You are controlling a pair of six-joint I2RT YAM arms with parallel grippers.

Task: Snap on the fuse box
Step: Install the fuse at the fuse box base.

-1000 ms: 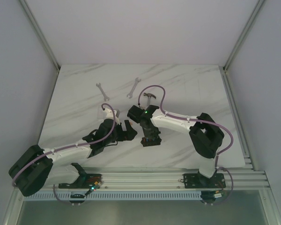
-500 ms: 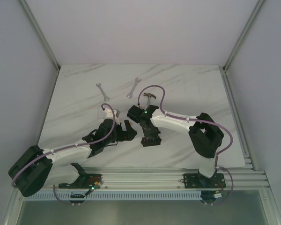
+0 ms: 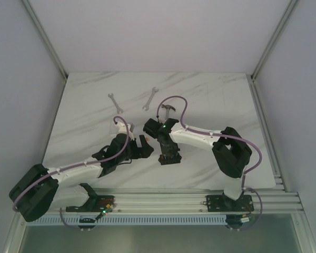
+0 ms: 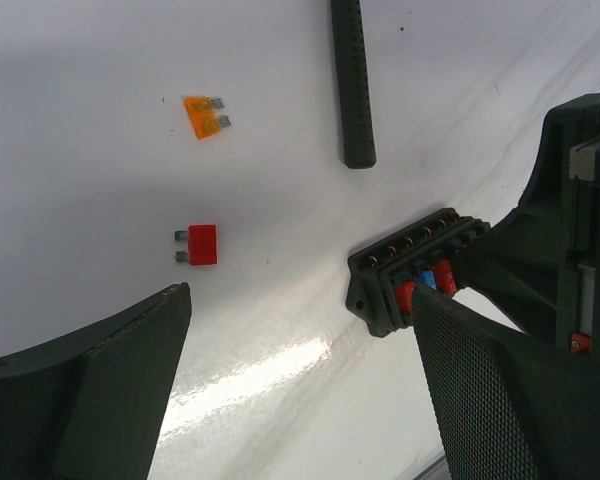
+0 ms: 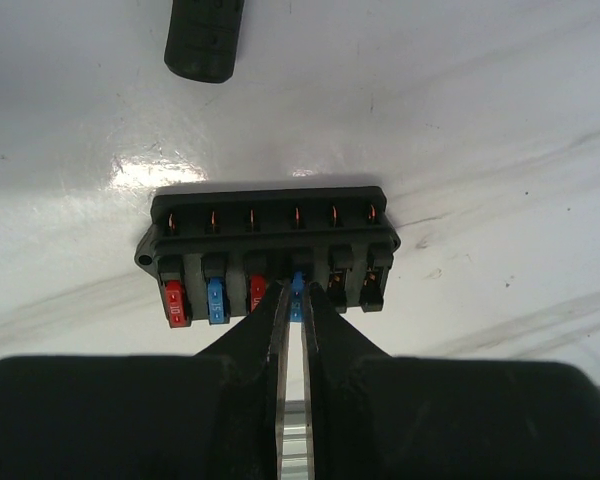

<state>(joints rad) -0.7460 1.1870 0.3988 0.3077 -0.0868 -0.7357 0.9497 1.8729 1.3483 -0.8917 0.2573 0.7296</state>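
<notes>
On a white marble table (image 3: 84,116), the fuse box (image 5: 265,255) lies flat directly below the right gripper (image 5: 294,290), whose fingers are closed on a blue fuse (image 5: 296,302) in one of its slots. The left gripper (image 4: 295,390) stands wide open, with the box just beside its right finger. The box looks light, rigid and liable to slide. Take hold across its long sides, clear of the fuses.

This is a robot test cell in a lab. A white marble-look worktop (image 3: 84,121) is boxed in by plain pale walls (image 3: 147,31) and aluminium posts (image 3: 45,39). The left arm (image 3: 79,167) and right arm (image 3: 200,138) are bolted to a slotted rail (image 3: 163,200) at its near edge. A wrench (image 3: 115,103), a second wrench (image 3: 150,98), a hammer (image 3: 168,107) and a fuse box (image 5: 270,225) lie on it.
</notes>
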